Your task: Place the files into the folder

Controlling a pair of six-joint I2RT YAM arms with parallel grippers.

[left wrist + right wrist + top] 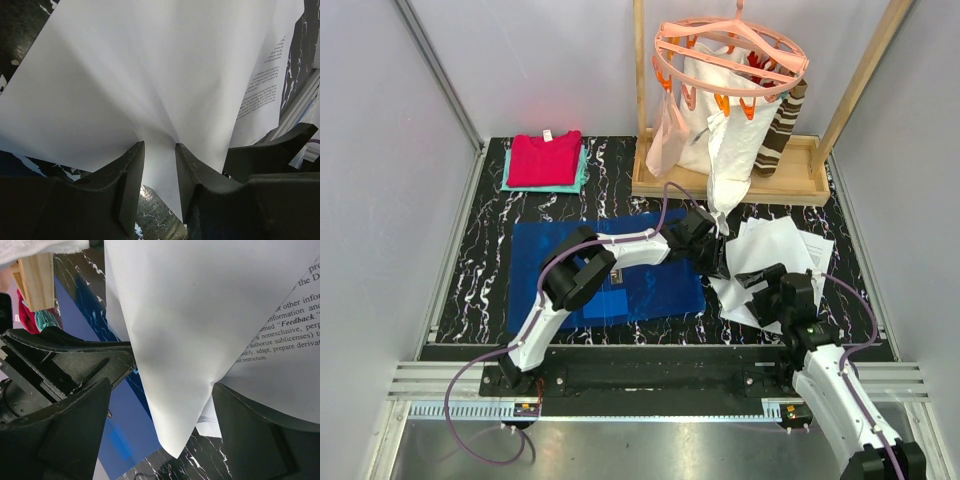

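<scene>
Noted: left gripper [159, 150] closing on edge of one white sheet [150, 75]; paper puckers between jaws, blocks most of wrist view. Other files [785, 250] fanned on table [480, 250] just right of folder [535, 250], near edge hidden behind right gripper [760, 283]. Its jaws gape, paper corner hanging between; contact unclear. Folder partly under left arm.
</scene>
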